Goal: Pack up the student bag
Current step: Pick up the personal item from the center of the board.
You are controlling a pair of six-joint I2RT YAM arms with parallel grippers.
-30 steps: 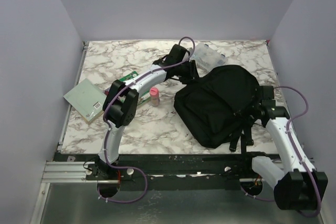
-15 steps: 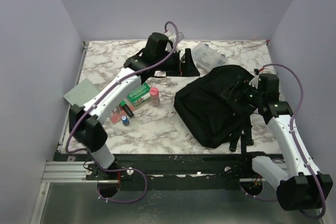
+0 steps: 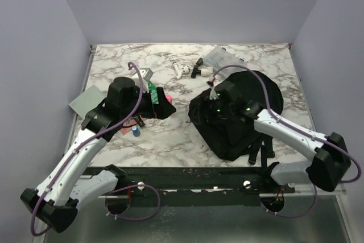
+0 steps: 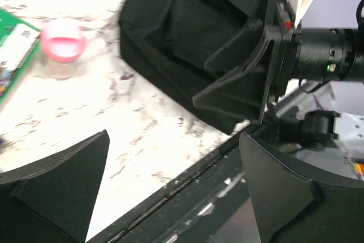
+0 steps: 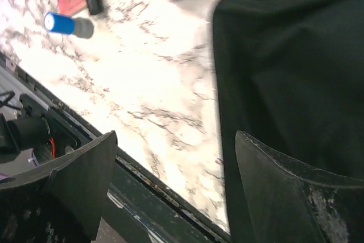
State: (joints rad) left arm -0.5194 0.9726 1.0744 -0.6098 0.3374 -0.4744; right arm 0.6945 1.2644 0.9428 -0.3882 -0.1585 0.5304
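Two arms are up over the table [image 3: 170,140], and each carries one gripper. One student bag [image 3: 227,138] lies in the right half of the top view, flat on the marble. It is by far the biggest thing there.

I count one pink-lidded jar [image 4: 62,46], one green box [image 3: 152,90] and one grey-green book [image 3: 85,99] at the left edge. One small blue-capped tube [image 5: 60,23] lies near the lower left, and one clear plastic box [image 3: 220,58] sits at the top, just above the bag. Two more small bits lie left of that box, too small for me to name.

The bag's long axis runs on a diagonal, from the upper right of the top view down toward the lower left. Its straps trail off the lower right side toward the near table edge. I cannot tell which end is the top, since the right arm crosses it.

My left gripper [image 4: 173,140] hangs left of centre with its jaws spread wide and nothing between them, pointing across the bare marble at the bag. My right gripper [image 5: 173,140] is also spread wide and holds nothing. It hangs over the bag's left edge, one finger above the black fabric and the other above the table.
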